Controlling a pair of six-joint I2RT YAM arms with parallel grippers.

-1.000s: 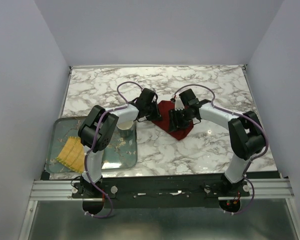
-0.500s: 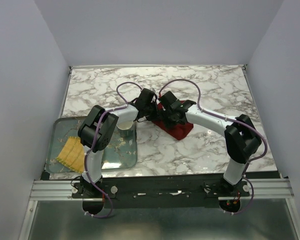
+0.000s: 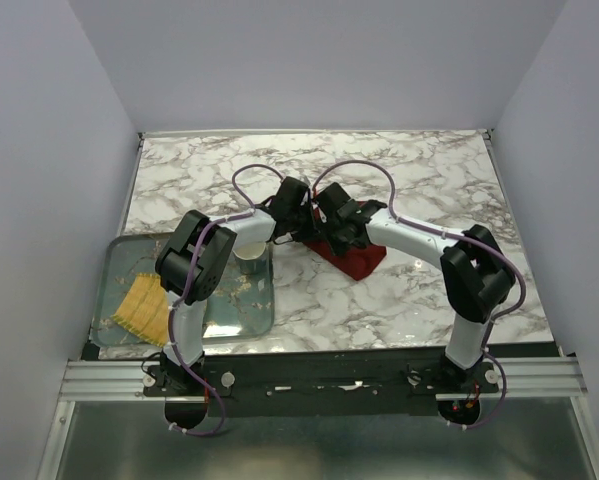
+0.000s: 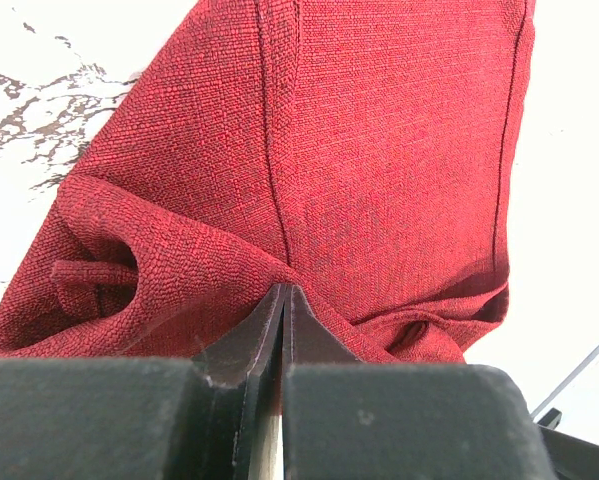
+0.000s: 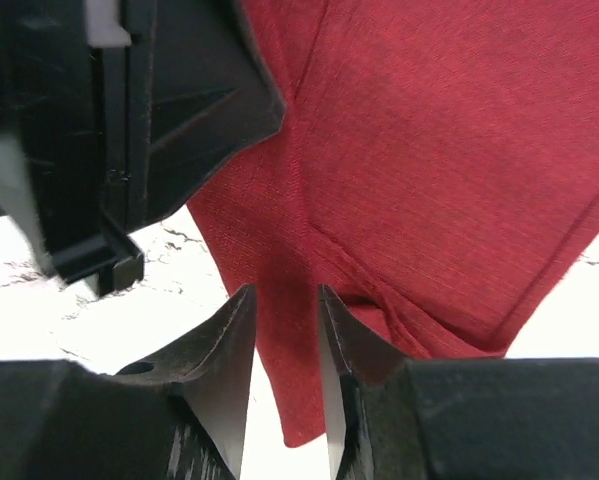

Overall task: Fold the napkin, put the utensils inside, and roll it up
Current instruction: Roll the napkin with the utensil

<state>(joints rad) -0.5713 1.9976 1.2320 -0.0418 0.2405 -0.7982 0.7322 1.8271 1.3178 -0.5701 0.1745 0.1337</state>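
The dark red napkin point(image 3: 357, 258) lies bunched on the marble table, mid-centre. My left gripper point(image 3: 297, 216) is at its far-left edge. In the left wrist view the left gripper point(image 4: 283, 292) is shut on a raised fold of the napkin point(image 4: 379, 150). My right gripper point(image 3: 329, 226) is close beside the left one. In the right wrist view the right gripper point(image 5: 286, 300) is open by a narrow gap, its tips over the napkin's point(image 5: 449, 170) edge. The left gripper's body point(image 5: 129, 130) fills that view's upper left. A thin grey line shows at the left wrist view's right edge.
A shallow glass tray point(image 3: 119, 250) sits at the near left with a yellow woven mat point(image 3: 144, 310) in it. A white cup point(image 3: 249, 262) stands at the tray's far right corner, under the left arm. The table's walls rise on three sides.
My right gripper has swung left across the napkin until it is beside the left gripper. The napkin looks much the same. The left arm has hardly moved.
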